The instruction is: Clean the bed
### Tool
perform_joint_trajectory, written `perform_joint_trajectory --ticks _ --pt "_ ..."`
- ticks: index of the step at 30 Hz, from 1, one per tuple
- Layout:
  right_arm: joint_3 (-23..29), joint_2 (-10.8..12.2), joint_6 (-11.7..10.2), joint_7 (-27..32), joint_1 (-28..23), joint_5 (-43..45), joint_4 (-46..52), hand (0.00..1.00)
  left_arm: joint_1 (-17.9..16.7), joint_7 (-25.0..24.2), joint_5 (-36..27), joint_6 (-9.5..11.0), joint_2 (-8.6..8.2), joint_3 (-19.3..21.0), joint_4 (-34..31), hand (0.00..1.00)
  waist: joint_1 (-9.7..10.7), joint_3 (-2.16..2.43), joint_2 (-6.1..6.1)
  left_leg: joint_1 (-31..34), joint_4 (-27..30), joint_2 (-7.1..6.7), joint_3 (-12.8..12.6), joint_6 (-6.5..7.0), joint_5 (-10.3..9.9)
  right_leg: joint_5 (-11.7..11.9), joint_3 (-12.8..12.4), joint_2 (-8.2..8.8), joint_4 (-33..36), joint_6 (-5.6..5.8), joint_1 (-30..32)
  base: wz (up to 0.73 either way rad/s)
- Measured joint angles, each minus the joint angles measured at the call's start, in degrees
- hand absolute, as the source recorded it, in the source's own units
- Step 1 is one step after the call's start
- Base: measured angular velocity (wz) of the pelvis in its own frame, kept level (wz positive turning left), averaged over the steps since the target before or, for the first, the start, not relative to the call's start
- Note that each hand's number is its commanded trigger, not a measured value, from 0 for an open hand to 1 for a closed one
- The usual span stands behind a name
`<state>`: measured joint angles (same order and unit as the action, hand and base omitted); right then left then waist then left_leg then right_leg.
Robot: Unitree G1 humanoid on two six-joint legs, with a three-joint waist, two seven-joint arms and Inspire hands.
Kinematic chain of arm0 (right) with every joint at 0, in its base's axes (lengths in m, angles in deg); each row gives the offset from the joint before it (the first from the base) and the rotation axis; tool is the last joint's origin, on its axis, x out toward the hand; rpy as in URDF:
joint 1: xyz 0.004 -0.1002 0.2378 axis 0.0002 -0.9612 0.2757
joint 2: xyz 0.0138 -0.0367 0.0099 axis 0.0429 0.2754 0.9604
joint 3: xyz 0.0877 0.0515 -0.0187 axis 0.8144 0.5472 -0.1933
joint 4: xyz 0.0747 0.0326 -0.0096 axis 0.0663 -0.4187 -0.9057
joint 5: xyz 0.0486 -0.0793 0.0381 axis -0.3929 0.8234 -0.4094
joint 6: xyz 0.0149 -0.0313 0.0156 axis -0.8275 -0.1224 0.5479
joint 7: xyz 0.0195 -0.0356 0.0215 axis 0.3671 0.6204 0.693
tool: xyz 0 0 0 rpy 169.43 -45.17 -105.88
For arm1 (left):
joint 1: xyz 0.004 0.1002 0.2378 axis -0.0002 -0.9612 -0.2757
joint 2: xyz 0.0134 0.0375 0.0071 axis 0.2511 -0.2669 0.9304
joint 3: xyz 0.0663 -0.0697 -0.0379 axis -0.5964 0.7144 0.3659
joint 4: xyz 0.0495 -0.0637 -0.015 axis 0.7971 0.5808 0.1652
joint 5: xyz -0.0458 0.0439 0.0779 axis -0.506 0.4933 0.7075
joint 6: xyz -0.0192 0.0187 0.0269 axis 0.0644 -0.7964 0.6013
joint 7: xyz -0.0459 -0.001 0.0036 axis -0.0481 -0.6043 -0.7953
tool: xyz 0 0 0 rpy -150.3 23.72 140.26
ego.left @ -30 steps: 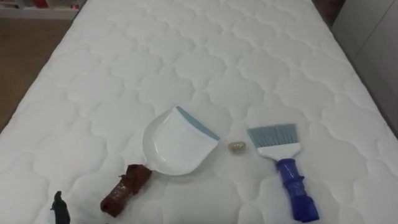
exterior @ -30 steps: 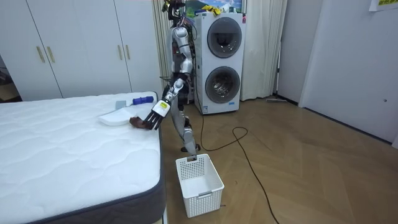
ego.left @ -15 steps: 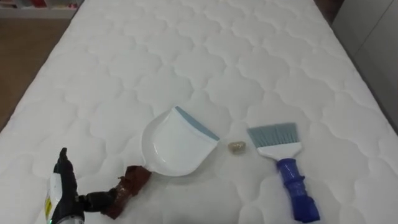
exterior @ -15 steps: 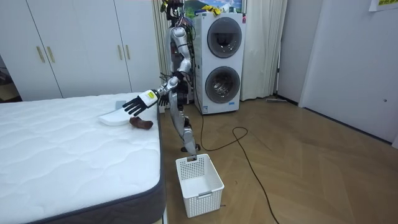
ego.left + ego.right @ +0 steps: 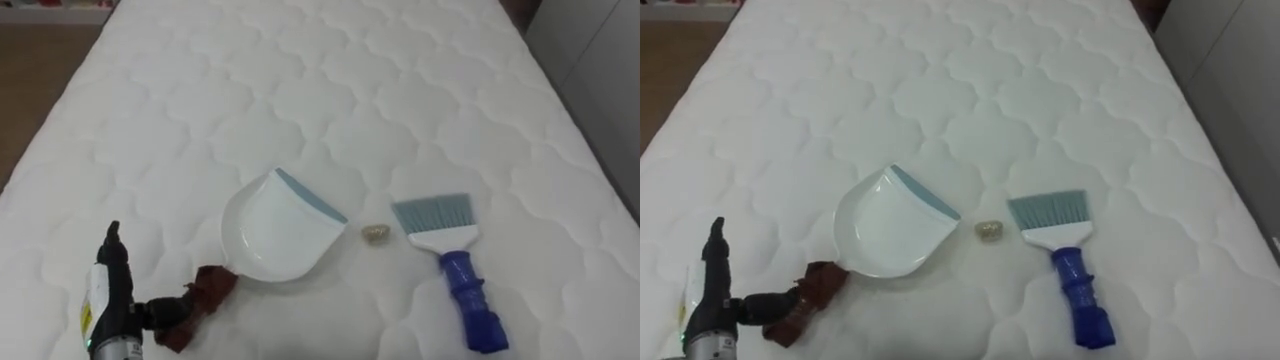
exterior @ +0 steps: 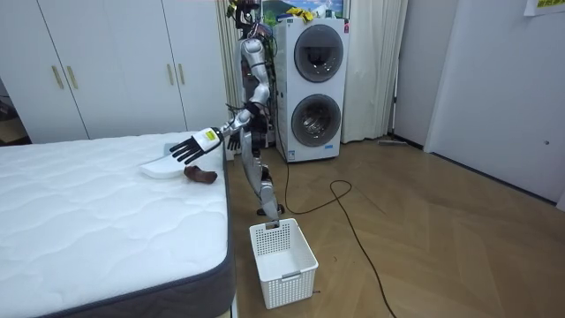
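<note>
hovering lower left, the left hand [image 5: 106,302] spreads straight fingers, thumb beside the brown handle [image 5: 202,296] of the white dustpan [image 5: 275,228]. mid-frame on the quilted mattress [image 5: 300,90], a tan crumb [image 5: 375,233] sits between the pan's grey-blue lip and the blue brush [image 5: 455,268].

Head eyes overlook bed [image 5: 300,80] closely; distant room view shares it.

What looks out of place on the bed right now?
A small crumpled scrap lies loose on the white mattress, between the dustpan and the blue brush, touching neither. It is the only stray item; both tools lie flat. The left hand, fingers open, is by the pan's brown handle.
</note>
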<state>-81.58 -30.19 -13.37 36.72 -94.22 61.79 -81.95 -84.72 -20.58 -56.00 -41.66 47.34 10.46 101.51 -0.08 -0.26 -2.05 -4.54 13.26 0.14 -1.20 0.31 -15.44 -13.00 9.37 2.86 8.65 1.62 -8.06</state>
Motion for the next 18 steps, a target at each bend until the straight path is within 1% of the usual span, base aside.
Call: perform_joint_trajectory --ticks 2,3,4,5,6,9,11,12,14,15,16,17,18 --pt "-0.49 -0.08 0.1 0.38 -0.05 -0.83 -0.04 0.0 0.23 -0.3 0.01 -0.46 0.01 -0.56 0.02 0.0 0.09 -0.01 0.15 0.42 0.0 0.01 -0.07 0.02 0.01 0.08 -0.02 0.0 0.0 0.0 0.47 -0.02" --pt "-0.76 -0.14 0.52 0.49 -0.03 -1.33 -0.21 0.0 0.36 -0.31 0.02 -0.96 0.02 -0.88 0.01 0.0 0.46 0.15 0.22 0.84 0.0 0.01 -0.08 0.02 0.01 0.1 -0.07 0.0 0.02 0.0 1.0 0.0" --pt "-0.87 -0.26 1.1 0.53 0.17 -1.62 -0.27 0.0 0.65 -0.32 -0.02 -1.44 0.02 -1.26 0.08 0.0 0.8 0.1 0.31 1.13 0.0 0.01 -0.07 0.04 0.02 0.16 -0.13 0.0 0.02 0.01 1.31 0.0" --pt "-0.9 -0.32 1.23 0.55 0.26 -1.79 -0.34 0.0 0.73 -0.31 -0.12 -1.6 0.05 -1.55 0.13 0.0 1.11 0.11 0.39 1.3 0.01 0.02 -0.07 0.05 0.03 0.18 -0.1 -0.01 0.02 0.02 1.46 0.0" --pt "-0.92 -0.35 1.22 0.65 0.59 -2.23 -0.78 0.0 1.05 -0.31 -0.66 -1.79 0.07 -2.07 0.38 0.0 1.54 0.29 0.64 1.98 0.04 0.02 -0.07 0.08 0.05 0.21 0.02 0.0 0.1 0.05 2.12 0.0" --pt "-1.03 -0.35 1.22 0.87 1.18 -2.51 -1.3 0.0 4.0 -0.33 -0.57 -1.89 0.07 -2.75 3.59 0.0 1.66 0.27 0.92 3.1 0.05 0.03 0.31 0.06 0.21 0.23 0.06 -0.02 0.22 0.05 3.35 0.0" --pt "-1.3 -0.38 1.22 0.88 1.34 -2.97 -1.37 0.0 5.14 -0.32 -0.57 -1.91 0.07 -3.0 5.06 0.0 1.83 0.26 0.92 3.38 0.04 0.07 0.57 0.05 0.23 0.23 0.12 -0.06 0.27 0.05 3.74 -0.05" --pt "-1.62 -0.4 1.22 0.82 1.63 -3.59 -1.49 0.0 5.78 -0.33 -0.59 -1.91 0.07 -3.37 5.84 0.0 1.83 0.24 0.95 3.5 0.03 0.09 1.34 0.05 0.23 0.23 0.3 -0.12 0.53 0.05 4.08 -0.08" --pt "-2.05 -0.5 1.2 0.81 1.81 -3.83 -1.53 0.0 7.08 -0.36 -0.52 -1.91 0.09 -4.0 7.68 0.0 1.99 0.12 1.1 3.46 -0.11 0.18 3.6 0.06 0.33 0.21 0.76 -0.24 2.2 0.03 5.04 -0.07" --pt "-2.05 -0.65 1.14 0.86 2.24 -3.96 -1.77 0.0 8.03 -0.42 -0.52 -1.94 0.15 -4.44 9.27 0.0 2.06 -0.04 1.3 3.14 -0.69 0.35 6.38 0.11 0.84 0.19 2.08 -0.28 4.82 0.0 6.39 -0.18" --pt "-2.04 -0.81 1.12 1.09 2.85 -4.05 -2.02 0.0 8.71 -0.65 -0.52 -2.05 0.37 -4.99 10.22 0.0 2.14 -0.21 1.35 2.78 -1.19 0.82 9.87 0.06 1.3 0.07 3.31 -0.28 8.45 -0.19 8.54 -0.25" --pt "-2.05 -0.86 1.11 1.22 3.11 -4.05 -2.1 0.0 8.84 -0.91 -0.54 -2.05 0.47 -4.96 10.38 0.0 2.06 -0.48 1.78 2.73 -1.28 1.25 11.74 0.04 1.36 -0.24 3.38 -0.47 9.75 -0.85 9.76 -0.45" --pt "-2.35 -0.53 1.03 1.68 3.95 -4.12 -2.04 0.0 9.11 -1.29 -0.54 -2.07 1.02 -4.79 11.06 0.0 1.95 -0.47 1.6 3.14 -1.34 1.89 14.84 0.02 1.35 -0.93 0.87 -2.42 6.66 -2.66 11.85 -0.51"
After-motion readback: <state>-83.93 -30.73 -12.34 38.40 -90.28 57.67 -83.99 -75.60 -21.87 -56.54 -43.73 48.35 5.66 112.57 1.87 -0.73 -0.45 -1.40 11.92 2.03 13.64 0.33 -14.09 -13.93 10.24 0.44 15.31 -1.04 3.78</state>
